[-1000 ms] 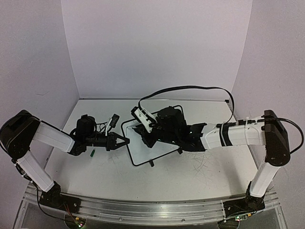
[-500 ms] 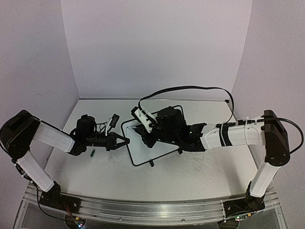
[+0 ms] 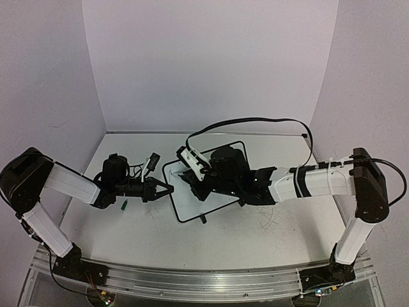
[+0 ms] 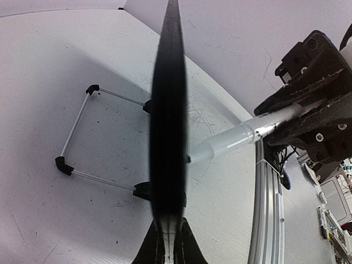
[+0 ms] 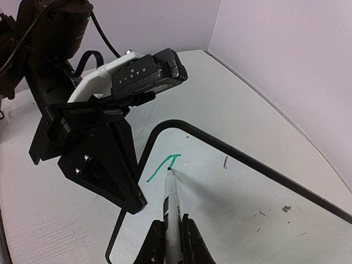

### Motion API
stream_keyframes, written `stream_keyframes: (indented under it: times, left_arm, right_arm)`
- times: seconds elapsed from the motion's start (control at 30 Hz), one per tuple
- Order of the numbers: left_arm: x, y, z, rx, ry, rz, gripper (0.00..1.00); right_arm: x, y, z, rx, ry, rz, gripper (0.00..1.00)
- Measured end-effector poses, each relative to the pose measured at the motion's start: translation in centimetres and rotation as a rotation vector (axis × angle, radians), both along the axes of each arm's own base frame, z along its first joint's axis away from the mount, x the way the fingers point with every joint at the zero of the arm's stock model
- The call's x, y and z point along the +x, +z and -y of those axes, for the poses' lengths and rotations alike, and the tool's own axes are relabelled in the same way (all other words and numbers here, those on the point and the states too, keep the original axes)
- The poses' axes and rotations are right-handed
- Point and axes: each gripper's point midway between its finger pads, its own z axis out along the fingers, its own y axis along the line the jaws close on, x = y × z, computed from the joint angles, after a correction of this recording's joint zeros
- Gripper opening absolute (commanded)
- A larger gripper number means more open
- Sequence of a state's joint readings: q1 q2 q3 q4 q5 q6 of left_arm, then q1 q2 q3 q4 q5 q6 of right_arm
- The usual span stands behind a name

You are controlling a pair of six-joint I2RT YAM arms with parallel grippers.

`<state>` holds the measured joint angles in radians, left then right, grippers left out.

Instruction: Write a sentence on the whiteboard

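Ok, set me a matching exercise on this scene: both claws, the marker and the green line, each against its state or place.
1. left claw
2. right claw
3. marker
4. green line

A. drawn on the whiteboard near a rounded corner
B. shut on the whiteboard's edge
C. tip at the line's end
D. shut on the marker

Pairs: 1-B, 2-D, 3-C, 4-A

Left arm [image 3: 70,183], right arm [image 3: 314,181]: jaws clamped.

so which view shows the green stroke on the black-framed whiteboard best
Right wrist: the green stroke sits clear by the pen. Top external: right arm hides it. Left wrist: whiteboard seen edge-on.
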<state>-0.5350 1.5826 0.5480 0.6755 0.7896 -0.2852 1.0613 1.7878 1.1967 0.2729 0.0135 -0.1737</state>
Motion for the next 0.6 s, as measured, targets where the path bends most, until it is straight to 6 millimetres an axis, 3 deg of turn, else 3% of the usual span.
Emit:
stream_keyframes:
  times: [0.6]
  left_arm:
    - [0.0, -0.1, -0.1, 0.006, 0.007, -0.008, 0.0]
  right_arm:
    - [-0.6, -1.8, 0.5, -0.02, 0.005, -0.036, 0.0]
